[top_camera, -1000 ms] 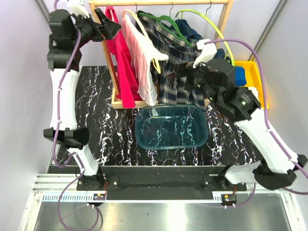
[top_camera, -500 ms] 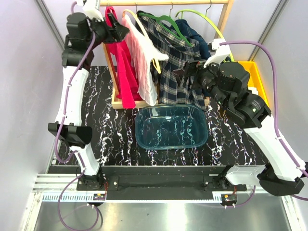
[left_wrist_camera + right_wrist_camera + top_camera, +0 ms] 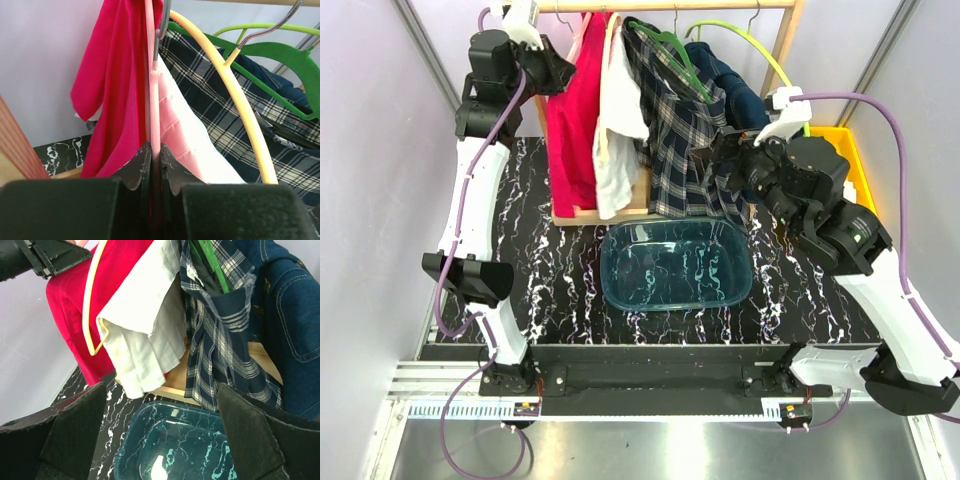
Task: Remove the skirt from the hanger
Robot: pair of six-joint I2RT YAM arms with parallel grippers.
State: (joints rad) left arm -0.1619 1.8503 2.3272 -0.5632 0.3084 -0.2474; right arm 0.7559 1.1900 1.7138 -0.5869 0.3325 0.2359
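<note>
- Hanging on the hanger (image 3: 667,45) from the wooden rack (image 3: 788,45), the skirt (image 3: 678,140) sits between a white garment (image 3: 620,120) and a denim garment (image 3: 725,85)
- Left gripper (image 3: 155,150): fingers clenched on a pink hanger (image 3: 154,100)
- Right gripper (image 3: 160,435): fingers spread wide, grasping nothing, near the skirt

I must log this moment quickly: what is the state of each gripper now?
Left gripper: closed on the pink hanger.
Right gripper: open, holding nothing.
</note>
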